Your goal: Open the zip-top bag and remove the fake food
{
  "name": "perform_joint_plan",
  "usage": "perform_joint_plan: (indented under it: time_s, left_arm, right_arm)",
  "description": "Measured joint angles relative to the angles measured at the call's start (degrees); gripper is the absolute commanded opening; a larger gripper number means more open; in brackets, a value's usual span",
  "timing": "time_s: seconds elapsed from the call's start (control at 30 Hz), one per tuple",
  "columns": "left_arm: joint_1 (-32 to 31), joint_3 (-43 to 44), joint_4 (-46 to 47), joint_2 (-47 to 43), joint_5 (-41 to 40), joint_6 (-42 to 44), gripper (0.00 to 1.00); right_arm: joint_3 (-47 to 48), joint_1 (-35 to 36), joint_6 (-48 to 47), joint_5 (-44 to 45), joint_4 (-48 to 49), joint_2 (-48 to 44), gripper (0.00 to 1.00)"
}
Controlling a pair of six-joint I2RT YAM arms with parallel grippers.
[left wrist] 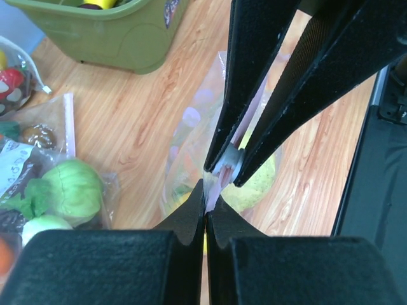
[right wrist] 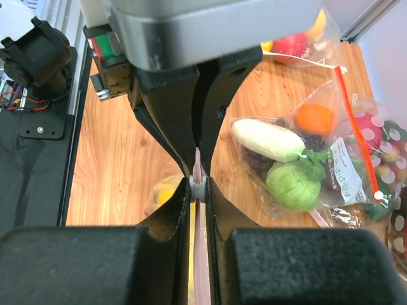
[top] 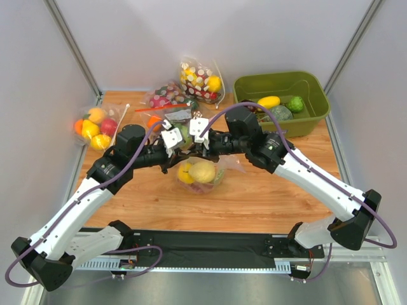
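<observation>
Left gripper point(left wrist: 205, 198): jaws pressed together, black tapered fingers pinching the pale pinkish zip strip point(right wrist: 201, 267) of the zip-top bag point(left wrist: 184, 143). The strip stands edge-on in the nip, thin and flat.

Right gripper point(right wrist: 198, 190): jaws also pressed together on the same strip, tip to tip with my left, nearly touching. A small grey rounded piece sits right at this pinch. I cannot tell whether it is part of the zip or of a finger.

The bag hangs directly beneath both sets of fingertips. It is clear, crinkled film with glare on its folds, sagging onto the wooden table point(left wrist: 140, 114).

The fake food point(top: 202, 171) is inside the bag, just below the pinch. These are smooth, round plastic fruits, two yellow ones plainest and a pale green-yellow curve behind my right fingers. The rest is blurred by the film.

Beyond my left gripper is an olive-green plastic bin point(left wrist: 121, 44) with rounded corners and glossy walls.

Off to one side of my right gripper, well apart, lies a bag with a red zip strip point(right wrist: 359, 149). It holds a long white radish point(right wrist: 267, 140) and a ribbed green round piece.

Farther out from both grippers is a polka-dotted bag point(top: 200, 79).
</observation>
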Motion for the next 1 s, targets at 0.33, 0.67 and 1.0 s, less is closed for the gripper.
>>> perform_joint_plan:
  time_s: [0.33,0.67,1.0]
  left_arm:
    - [2.6,-1.1,0.9,-1.0,-1.5,-0.3,0.00]
    - [5.8,-1.6,2.7,-1.2,-3.1,-1.6,0.00]
    - [9.7,-2.3,5.5,-1.2,-8.7,-4.2,0.00]
  right_arm:
    - [-2.4,-3.0,0.4,0.9,0.9,-0.2,0.00]
    - [-4.3,-6.2,1.3,1.7,1.1,-0.7,0.00]
    - [-7.1,-9.2,1.6,2.8,1.7,-1.9,0.00]
